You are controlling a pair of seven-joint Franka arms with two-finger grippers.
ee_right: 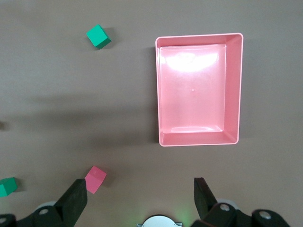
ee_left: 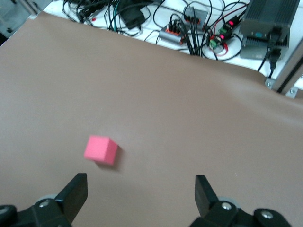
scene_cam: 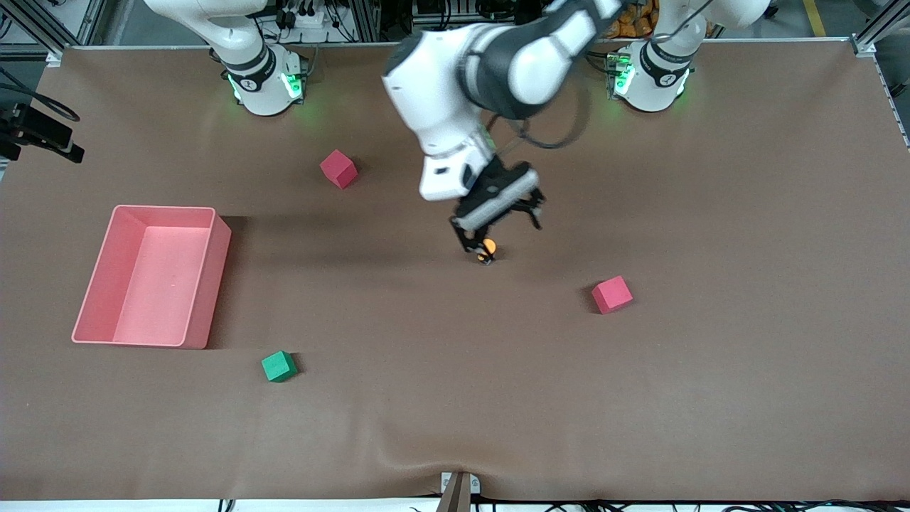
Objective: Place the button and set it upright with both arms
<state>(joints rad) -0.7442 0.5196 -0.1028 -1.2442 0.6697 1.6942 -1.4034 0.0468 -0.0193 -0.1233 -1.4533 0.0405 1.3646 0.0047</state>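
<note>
Left gripper (scene_cam: 498, 231) hangs over the middle of the bench (scene_cam: 711, 398), its jaws spread wide with nothing held between them. I see the button (scene_cam: 487, 250) on the bench directly under it, partly hidden by one of my fingers (scene_cam: 466, 238) in the front view; from that view I cannot tell if that finger touches it. The orange cap seems to point sideways, so I judge the button lies on its side, but it is too small to be sure.

I expect this piece is very light and hard. The smooth round cap may slip, and the short body can roll or jump away if only one finger pushes it. I would take it on the black cylindrical body, across its round sides, and close slowly.

My right gripper (ee_right: 137, 201) waits high above the bench near its own base, also fully open and empty. It looks down at the pink bin (ee_right: 199, 90), a green cube (ee_right: 98, 36) and a red cube (ee_right: 95, 178).
</note>
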